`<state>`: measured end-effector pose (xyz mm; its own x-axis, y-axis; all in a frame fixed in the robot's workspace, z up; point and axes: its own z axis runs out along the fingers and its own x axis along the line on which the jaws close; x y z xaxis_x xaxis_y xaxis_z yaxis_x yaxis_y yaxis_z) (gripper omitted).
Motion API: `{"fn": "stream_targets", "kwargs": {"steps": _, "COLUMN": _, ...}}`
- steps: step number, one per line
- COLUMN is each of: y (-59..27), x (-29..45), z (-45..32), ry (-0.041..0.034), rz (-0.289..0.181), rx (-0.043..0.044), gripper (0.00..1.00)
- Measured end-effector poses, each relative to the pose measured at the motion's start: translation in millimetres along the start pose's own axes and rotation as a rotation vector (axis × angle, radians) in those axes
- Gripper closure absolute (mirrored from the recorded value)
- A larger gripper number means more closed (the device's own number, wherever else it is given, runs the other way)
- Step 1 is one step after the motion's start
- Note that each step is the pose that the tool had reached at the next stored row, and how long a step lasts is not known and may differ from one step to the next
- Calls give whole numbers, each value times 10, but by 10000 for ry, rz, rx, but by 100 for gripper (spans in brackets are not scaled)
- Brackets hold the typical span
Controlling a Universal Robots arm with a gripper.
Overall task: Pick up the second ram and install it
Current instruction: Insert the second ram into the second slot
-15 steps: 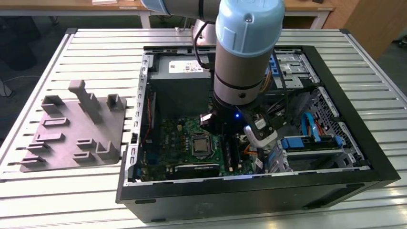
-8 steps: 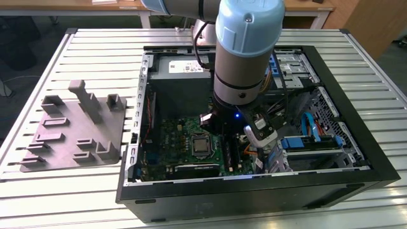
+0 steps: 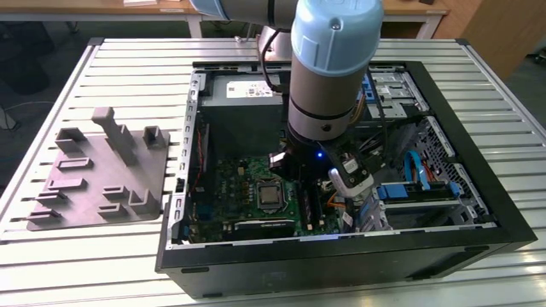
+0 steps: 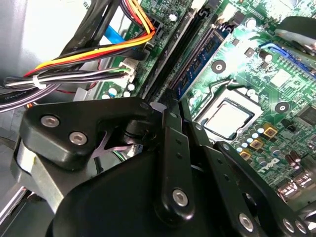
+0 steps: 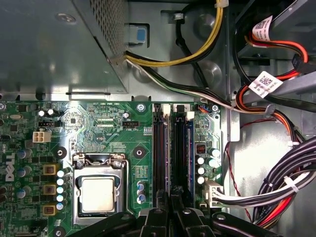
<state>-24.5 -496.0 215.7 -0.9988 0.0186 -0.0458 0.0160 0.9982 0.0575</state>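
One grey tray lies on the table at the exterior view's left, well apart from the open computer case; the arm reaches down inside, between the case walls; the gripper hangs close above the green board, its fingers close together over the black slots; the memory stick stands in a slot beside the processor socket; cables crowd the board's edge.
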Motion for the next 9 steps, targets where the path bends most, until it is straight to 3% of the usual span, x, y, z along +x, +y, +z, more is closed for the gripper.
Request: {"fn": "stream_targets", "kwargs": {"steps": 9, "y": -3, "x": 2, "z": 58, "ry": 1, "rz": -1, "rx": -1, "gripper": 86}}
